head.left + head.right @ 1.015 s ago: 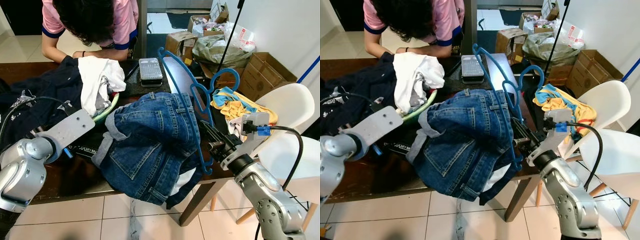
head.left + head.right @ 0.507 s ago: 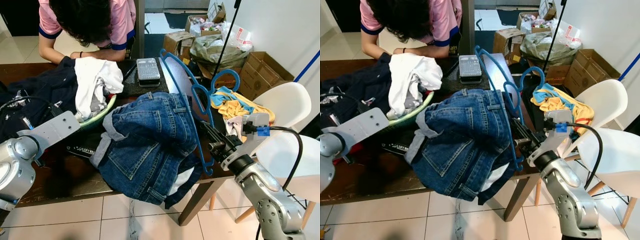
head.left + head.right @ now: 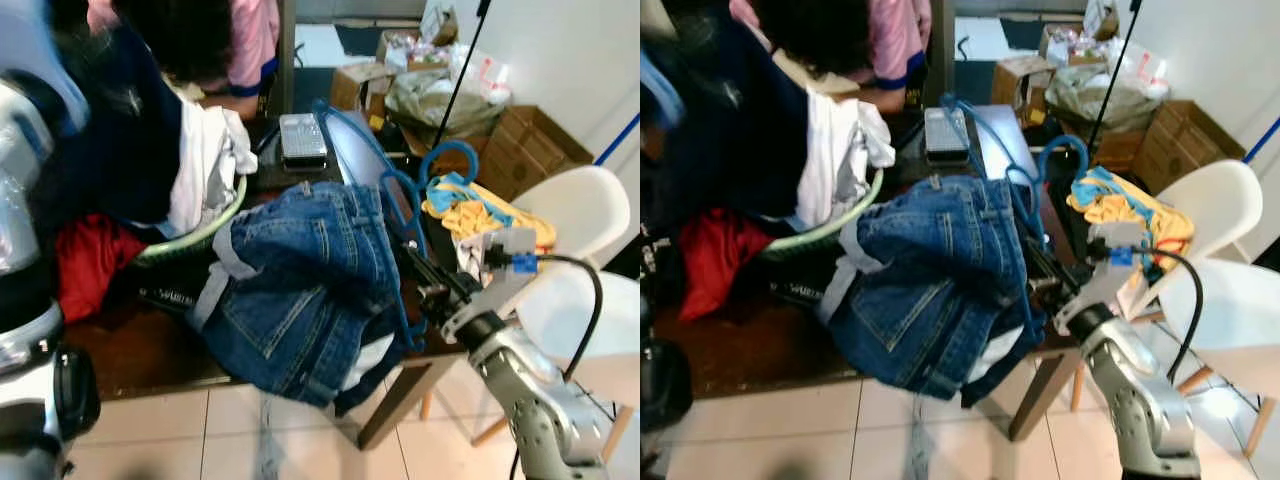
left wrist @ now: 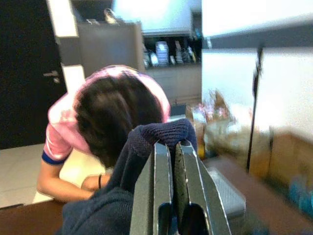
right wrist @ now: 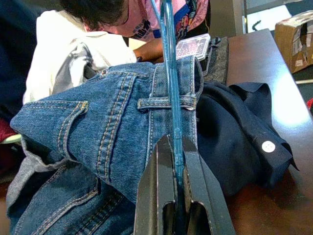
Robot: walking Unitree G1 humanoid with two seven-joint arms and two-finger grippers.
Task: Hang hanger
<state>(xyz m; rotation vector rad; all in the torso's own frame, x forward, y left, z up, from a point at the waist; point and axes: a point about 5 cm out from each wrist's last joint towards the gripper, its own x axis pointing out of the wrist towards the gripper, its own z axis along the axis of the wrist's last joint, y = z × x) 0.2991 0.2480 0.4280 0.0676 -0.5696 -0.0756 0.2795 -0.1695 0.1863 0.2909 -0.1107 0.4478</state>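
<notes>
Right gripper (image 5: 175, 161) jaws pinch the blue hanger (image 3: 372, 160) w/ jeans (image 3: 300, 270); left gripper (image 4: 172, 161) grips dark cloth (image 4: 146, 142). Jeans could slide off, hanger may snag.

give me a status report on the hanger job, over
Right gripper shut on the blue hanger at the table edge. Left gripper raised, shut on a dark navy garment. Jeans draped against the hanger; person bent over the table.

Jeans (image 3: 300, 290): you see them heaped on the table (image 3: 150, 350).
Basket (image 3: 200, 235): just left of jeans.
Chair (image 3: 575, 215): right of table.
</notes>
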